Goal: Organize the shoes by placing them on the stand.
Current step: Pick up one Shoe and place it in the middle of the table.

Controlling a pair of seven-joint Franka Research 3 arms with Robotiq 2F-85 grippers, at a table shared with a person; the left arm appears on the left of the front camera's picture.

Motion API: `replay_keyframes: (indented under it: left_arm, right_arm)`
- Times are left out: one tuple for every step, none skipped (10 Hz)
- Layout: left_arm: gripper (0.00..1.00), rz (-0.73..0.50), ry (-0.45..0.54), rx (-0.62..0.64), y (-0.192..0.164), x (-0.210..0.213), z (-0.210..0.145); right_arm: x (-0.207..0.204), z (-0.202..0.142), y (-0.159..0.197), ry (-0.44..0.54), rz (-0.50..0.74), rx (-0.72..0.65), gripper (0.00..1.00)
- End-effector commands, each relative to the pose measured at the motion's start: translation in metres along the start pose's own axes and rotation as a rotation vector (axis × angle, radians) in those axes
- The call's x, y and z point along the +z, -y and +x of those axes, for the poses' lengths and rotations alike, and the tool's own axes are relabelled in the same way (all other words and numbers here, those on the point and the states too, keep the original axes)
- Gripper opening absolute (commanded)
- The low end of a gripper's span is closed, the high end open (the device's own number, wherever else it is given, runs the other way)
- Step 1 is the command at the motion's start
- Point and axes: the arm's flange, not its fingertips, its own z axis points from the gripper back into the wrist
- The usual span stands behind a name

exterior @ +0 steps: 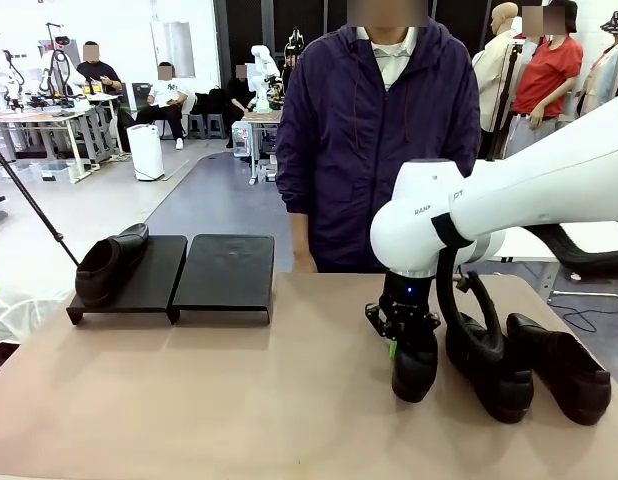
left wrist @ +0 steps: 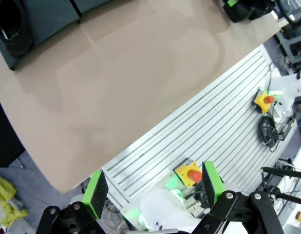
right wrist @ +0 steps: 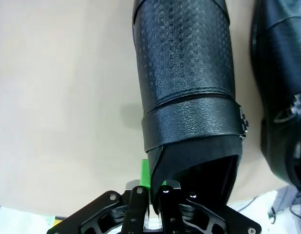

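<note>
Right end effector [right wrist: 151, 183] on grained shoe [right wrist: 184, 73]

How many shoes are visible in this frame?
4. One shoe on the stand's left end, one shoe gripped by the right claw, two shoes on the table right of it. None looks hidden.

Right jaws clamped tight, left jaws wide apart.
</note>
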Motion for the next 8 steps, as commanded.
replay_keyframes:
  left_arm:
    - [1.00,0.006,-0.008,0.010,0.000,0.002,-0.001]
    - [1.00,0.006,-0.008,0.010,0.000,0.002,-0.001]
    - [1.00,0.006,-0.008,0.010,0.000,0.002,-0.001]
    - [1.00,0.006,-0.008,0.010,0.000,0.002,-0.001]
    - [1.00,0.006,-0.008,0.010,0.000,0.002,-0.001]
    - [1.00,0.006,-0.008,0.010,0.000,0.002,-0.001]
    - [1.00,0.006,-0.008,0.010,0.000,0.002,-0.001]
    - [1.00,0.006,-0.008,0.010,0.000,0.002,-0.001]
  right_arm:
    - [0.054,-0.039,-0.010,0.021,-0.047,-0.016,0.00]
    - [0.072,-0.066,-0.020,0.012,-0.018,0.006,0.00]
    - [0.081,-0.089,-0.036,0.005,-0.017,0.068,0.00]
    - [0.083,-0.107,-0.059,-0.011,-0.016,0.135,0.00]
    - [0.082,-0.121,-0.086,0.009,-0.021,0.192,0.00]
    - [0.078,-0.131,-0.120,-0.011,-0.049,0.268,0.00]
    - [0.073,-0.138,-0.151,-0.031,-0.076,0.306,0.00]
    - [0.066,-0.146,-0.180,-0.075,-0.083,0.343,0.00]
